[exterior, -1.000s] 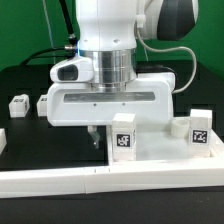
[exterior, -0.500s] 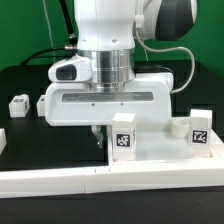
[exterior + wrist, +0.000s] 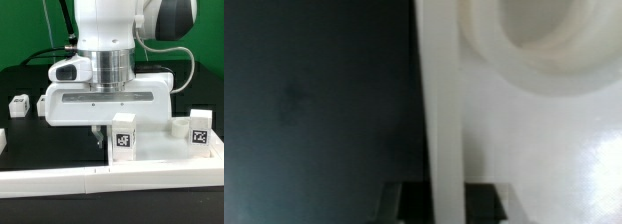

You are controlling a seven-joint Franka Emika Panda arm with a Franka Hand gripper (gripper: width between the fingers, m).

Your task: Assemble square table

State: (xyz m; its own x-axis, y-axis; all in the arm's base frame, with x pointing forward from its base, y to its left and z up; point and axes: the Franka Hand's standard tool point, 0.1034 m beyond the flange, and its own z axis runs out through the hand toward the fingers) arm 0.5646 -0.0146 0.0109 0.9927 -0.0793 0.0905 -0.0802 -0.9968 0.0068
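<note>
1. On the black worktop (image 3: 25, 128), behind the long white barrier wall (image 3: 60, 183), the square table top (image 3: 160, 152) is laid flat toward the exterior view's right.
2. Pincer (image 3: 97, 135): lowered at the top's left edge. In the wrist view its fingers (image 3: 402, 203) are seen pressed against both sides of the raised rim (image 3: 441, 100), so the top is grasped.
3. Corner socket (image 3: 553, 40): round, set just inside the rim.
4. First leg block (image 3: 123, 135): upright and tagged, just right of the pincer.
5. Second leg block (image 3: 200, 130): placed at the right, by the top's far side.
6. Third leg block (image 3: 18, 103) and fourth leg block (image 3: 46, 103): kept far left, well apart from the top.
</note>
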